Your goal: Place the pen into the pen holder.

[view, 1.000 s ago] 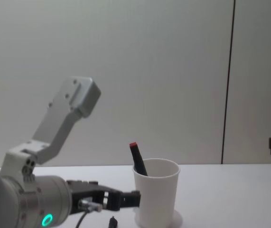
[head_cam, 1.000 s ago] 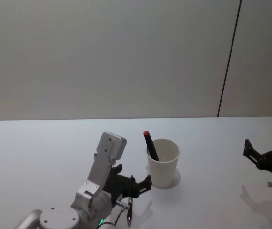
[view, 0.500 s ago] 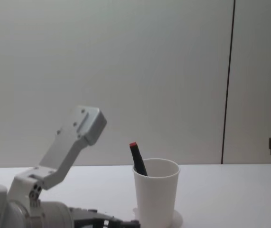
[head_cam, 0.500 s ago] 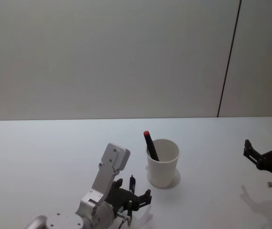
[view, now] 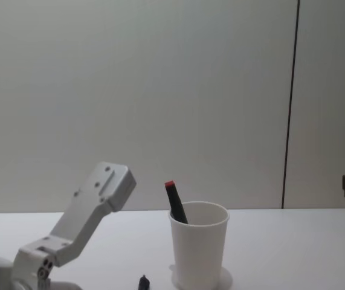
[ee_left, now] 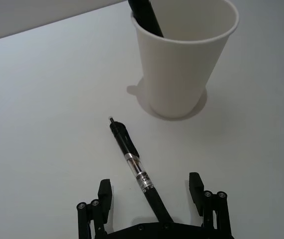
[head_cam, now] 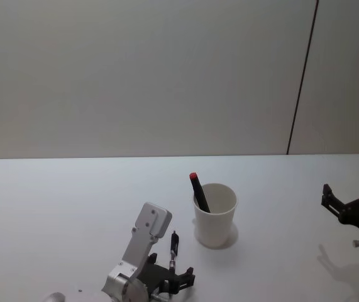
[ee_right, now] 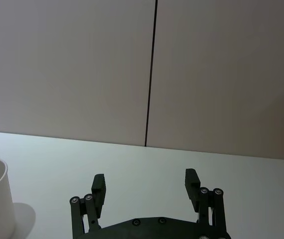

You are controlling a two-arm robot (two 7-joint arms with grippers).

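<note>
L gripper (ee_left: 150, 179) low, jaws wide astride pen (ee_left: 132, 159); R gripper (ee_right: 145, 175) parked.

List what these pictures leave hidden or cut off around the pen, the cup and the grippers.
- Red-capped marker: lower part hidden by the wall of the pen holder in head and chest views; cap cut off by the left wrist view's top edge.
- Pen: rear end runs under the left gripper in the left wrist view; cut by the chest view's bottom edge.
- Right gripper: cut by the head view's right edge.
</note>
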